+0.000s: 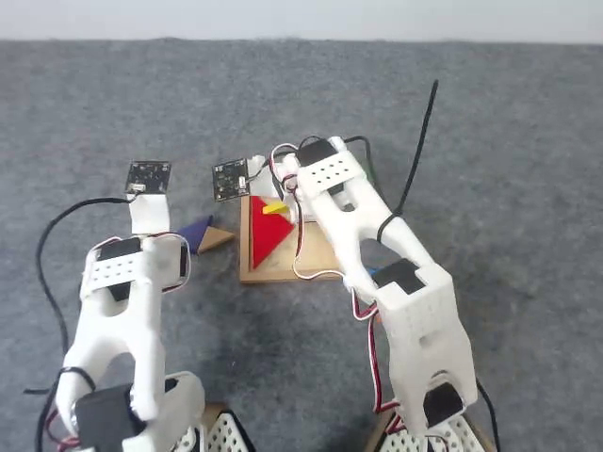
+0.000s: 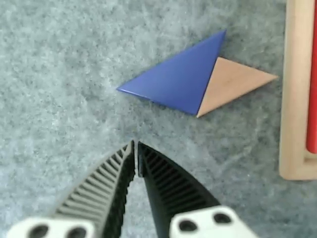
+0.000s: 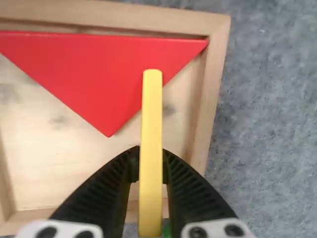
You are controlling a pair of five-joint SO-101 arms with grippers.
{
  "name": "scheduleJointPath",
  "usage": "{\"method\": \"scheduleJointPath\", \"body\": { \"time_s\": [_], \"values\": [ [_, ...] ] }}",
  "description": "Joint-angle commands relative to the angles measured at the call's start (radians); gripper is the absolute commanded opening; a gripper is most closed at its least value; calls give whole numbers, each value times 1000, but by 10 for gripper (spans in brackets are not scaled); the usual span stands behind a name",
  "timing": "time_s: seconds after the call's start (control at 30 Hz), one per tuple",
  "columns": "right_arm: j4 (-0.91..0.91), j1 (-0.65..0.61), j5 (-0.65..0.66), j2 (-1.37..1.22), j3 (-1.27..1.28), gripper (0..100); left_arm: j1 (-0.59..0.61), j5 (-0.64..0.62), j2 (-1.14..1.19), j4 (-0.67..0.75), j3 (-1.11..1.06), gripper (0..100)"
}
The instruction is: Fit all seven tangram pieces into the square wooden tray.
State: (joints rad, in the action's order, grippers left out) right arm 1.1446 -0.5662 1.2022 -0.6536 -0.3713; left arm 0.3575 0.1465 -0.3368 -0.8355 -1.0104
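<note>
Your square wooden tray (image 1: 283, 275) lies on the grey felt-like surface (image 1: 490, 141) between the two arms, under the right arm's wrist. Inside it a large red triangle (image 3: 94, 69) lies flat, its long edge against one wall of the tray and one corner tucked into a tray corner. Your right gripper (image 3: 150, 153) is clamped on a thin yellow piece (image 3: 151, 124), held on edge over the tray floor with its far end above the red triangle's slanted edge. From the right wrist view you cannot tell whether the yellow piece touches the red one or hangs just above it.

Outside the tray, on the left arm's side, a blue triangle (image 2: 178, 77) and a plain wood triangle (image 2: 230, 82) lie flat and touch along one edge. The wood one points at the tray rim, near it but apart. Your left gripper (image 2: 135, 146) is just beside the blue triangle, over bare felt, its fingers (image 2: 106, 178) together and holding nothing.
</note>
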Motion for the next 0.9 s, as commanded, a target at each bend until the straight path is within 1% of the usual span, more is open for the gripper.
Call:
{"method": "scheduleJointPath", "body": {
  "time_s": [0.0, 0.07, 0.37, 0.47, 0.53, 0.63, 0.87],
  "values": [
    [-18, -12, 15, 19, -63, 88, 6, 5, -17, -8, 10, 13],
    [-21, -12, 14, 22, -63, 106, 6, 5, -17, -8, 10, 13],
    [16, 4, 11, 27, -110, 109, 5, 5, -17, -8, 10, 13],
    [81, -1, 8, 27, -160, 109, 5, 5, -17, 14, 5, 13],
    [117, -2, -26, 27, -201, 110, 6, 5, -17, 14, 5, 13],
    [194, -2, -35, 27, -261, 110, 8, 5, -17, 14, 5, 13],
    [369, -25, -37, 25, -281, 106, 8, 5, -17, 14, 5, 13]
  ]
}}
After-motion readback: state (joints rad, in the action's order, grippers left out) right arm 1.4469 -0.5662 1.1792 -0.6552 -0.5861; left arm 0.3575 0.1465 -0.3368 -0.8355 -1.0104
